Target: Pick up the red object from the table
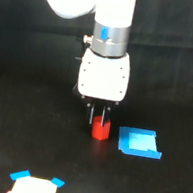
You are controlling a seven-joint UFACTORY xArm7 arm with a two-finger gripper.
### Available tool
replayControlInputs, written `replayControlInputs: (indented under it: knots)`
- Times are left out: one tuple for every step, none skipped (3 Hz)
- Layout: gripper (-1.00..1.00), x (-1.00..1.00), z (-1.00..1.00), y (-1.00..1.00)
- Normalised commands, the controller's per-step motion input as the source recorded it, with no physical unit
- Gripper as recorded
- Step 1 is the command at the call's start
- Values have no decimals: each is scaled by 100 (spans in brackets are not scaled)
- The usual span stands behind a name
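From where I stand, nothing here can be read. The white gripper (98, 116) housing is blank, the silver wrist ring carries only a small plain blue patch, and the red object (100, 128), the blue square piece (139, 142) and the black table (37, 140) bear no letters, numbers or marks.

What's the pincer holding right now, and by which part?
Nothing. The pincer has one finger in front of the red object, which appears to sit on the table; the fingers are not clamped on it.
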Motion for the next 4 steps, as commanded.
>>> replayControlInputs:
  knots:
    - [100, -94, -80, -33]
    - [93, -100, -100, -60]
    - [-99, 100, -100, 90]
    - [100, -100, 36, 100]
